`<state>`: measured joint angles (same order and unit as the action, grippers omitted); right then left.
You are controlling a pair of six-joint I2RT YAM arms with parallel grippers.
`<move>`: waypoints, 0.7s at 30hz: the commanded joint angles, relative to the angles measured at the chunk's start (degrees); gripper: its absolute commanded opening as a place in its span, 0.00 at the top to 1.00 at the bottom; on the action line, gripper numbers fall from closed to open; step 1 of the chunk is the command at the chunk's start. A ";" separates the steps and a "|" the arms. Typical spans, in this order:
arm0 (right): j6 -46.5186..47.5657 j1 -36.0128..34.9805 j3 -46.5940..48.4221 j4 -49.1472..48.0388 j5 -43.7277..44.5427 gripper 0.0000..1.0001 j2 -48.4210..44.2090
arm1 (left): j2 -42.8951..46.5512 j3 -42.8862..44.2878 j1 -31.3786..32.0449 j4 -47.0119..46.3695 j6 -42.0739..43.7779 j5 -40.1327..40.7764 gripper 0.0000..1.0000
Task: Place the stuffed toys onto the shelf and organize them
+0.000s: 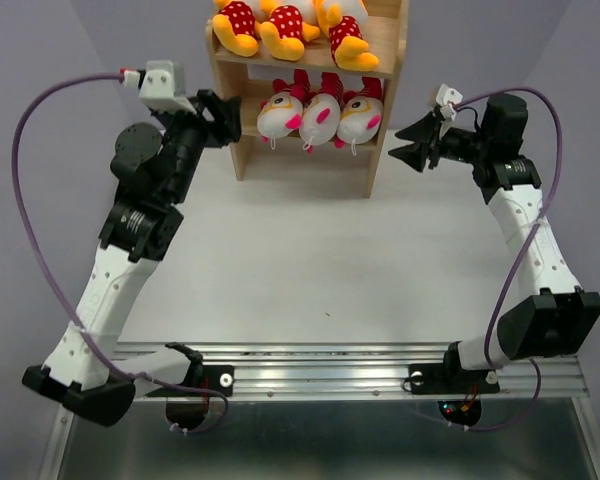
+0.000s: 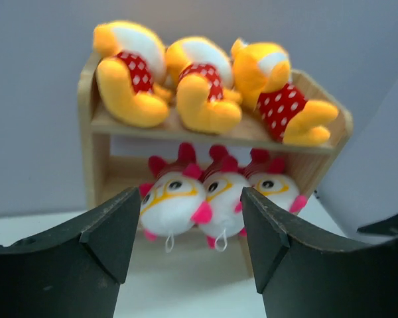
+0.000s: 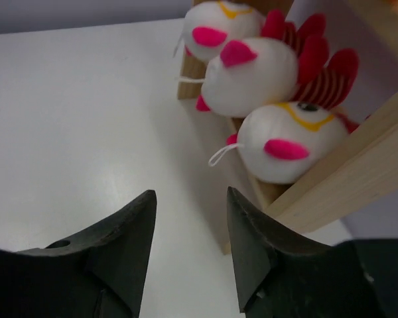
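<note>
The wooden shelf stands at the table's far edge. On its upper board lie three yellow-orange stuffed toys in red dotted shirts, also in the left wrist view. On the lower board three white-headed toys lie side by side, heads hanging out over the front. My left gripper hovers at the shelf's left front corner, open and empty. My right gripper is just off the shelf's right side, open and empty.
The white table stretches between the shelf and the arm bases. A metal rail runs along the near edge. A purple cable loops out from each arm. A grey wall stands behind the shelf.
</note>
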<state>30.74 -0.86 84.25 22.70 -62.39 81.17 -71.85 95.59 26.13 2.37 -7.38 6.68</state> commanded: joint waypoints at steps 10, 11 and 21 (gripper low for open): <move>-15.27 -14.61 21.56 -29.38 31.17 0.73 14.27 | 31.04 -47.58 -1.26 -3.41 -15.02 8.08 0.28; -14.92 -15.13 25.05 -28.42 31.97 0.73 16.46 | 33.86 -50.65 -1.26 -3.69 -16.78 9.05 0.28; -13.60 -18.21 32.11 -27.89 35.41 0.72 21.13 | 38.28 -56.04 -1.26 -3.33 -19.52 9.68 0.28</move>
<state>16.78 -17.23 113.01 -1.78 -29.80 101.47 -33.54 40.84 25.02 3.18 -24.88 15.55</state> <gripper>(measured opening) 0.283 0.723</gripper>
